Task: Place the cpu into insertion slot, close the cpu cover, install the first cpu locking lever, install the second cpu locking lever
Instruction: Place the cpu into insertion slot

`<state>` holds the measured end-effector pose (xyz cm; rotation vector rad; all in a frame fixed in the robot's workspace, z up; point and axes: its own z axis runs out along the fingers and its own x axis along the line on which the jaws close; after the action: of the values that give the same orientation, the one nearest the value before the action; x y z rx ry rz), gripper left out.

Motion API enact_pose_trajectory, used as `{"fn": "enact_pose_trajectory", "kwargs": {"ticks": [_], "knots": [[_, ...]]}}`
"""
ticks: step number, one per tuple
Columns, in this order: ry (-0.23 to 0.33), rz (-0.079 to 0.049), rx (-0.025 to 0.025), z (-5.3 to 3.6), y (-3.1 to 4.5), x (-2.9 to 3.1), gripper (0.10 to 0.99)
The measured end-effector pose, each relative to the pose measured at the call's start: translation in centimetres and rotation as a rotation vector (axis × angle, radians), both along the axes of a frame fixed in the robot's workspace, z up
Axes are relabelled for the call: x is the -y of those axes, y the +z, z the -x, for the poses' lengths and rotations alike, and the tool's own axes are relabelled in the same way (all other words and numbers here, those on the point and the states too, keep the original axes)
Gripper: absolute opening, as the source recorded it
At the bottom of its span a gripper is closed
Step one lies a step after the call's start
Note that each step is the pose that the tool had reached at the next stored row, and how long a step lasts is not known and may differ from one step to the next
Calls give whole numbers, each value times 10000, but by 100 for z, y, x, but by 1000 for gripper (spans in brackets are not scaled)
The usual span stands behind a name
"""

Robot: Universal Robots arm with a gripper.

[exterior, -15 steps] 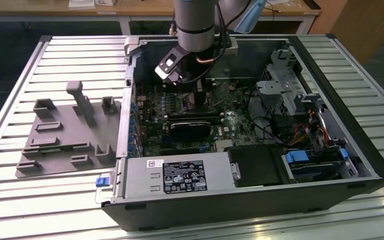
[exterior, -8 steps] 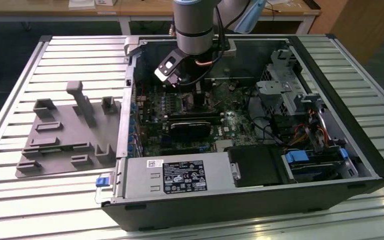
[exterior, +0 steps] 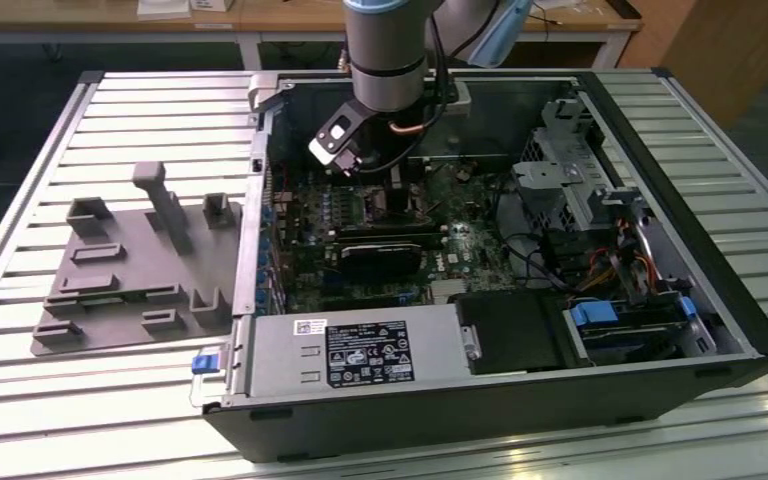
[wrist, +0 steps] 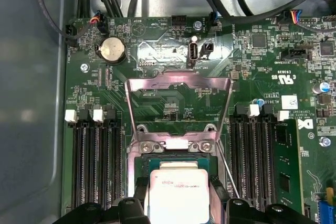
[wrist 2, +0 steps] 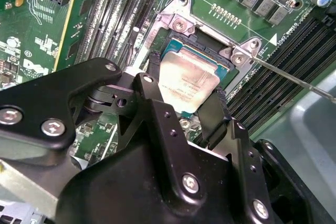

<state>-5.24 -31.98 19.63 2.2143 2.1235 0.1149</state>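
Down inside the open computer case (exterior: 491, 400), the arm (exterior: 384, 60) reaches to the green board (wrist: 105, 103). The case sits on a table (exterior: 157, 90) made of long metal strips. A grey tray (exterior: 117, 290) lies on the table at the exterior view's left, just beside the case.

The gripper (wrist 2: 186, 98) has the cpu (wrist 2: 184, 85) in its grip. Its two black fingers (wrist 2: 214, 116) are closed partway, one on each side of the chip, and they press on its edges. The shiny grey top of the cpu faces up.

The cpu is right over the insertion slot (wrist 2: 203, 55). The dark rim of the slot peeks out past the far edge of the chip in both wrist views. I cannot tell if the chip sits all the way down in the slot or hangs just above it.

In the first wrist view, the cpu cover (wrist: 178, 81) is flipped open, away from the slot, and the green board shows through its window. A thin metal rod (wrist 2: 294, 77) sticks out from a corner of the slot and is not hooked down. Long black slots (wrist: 94, 166) run along both sides of the insertion slot.
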Motion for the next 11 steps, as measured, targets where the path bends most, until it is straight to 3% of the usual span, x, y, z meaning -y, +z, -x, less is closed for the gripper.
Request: {"fn": "enact_pose_trajectory", "kwargs": {"ticks": [11], "knots": [[36,0,0,-2,-22,-6,537]]}}
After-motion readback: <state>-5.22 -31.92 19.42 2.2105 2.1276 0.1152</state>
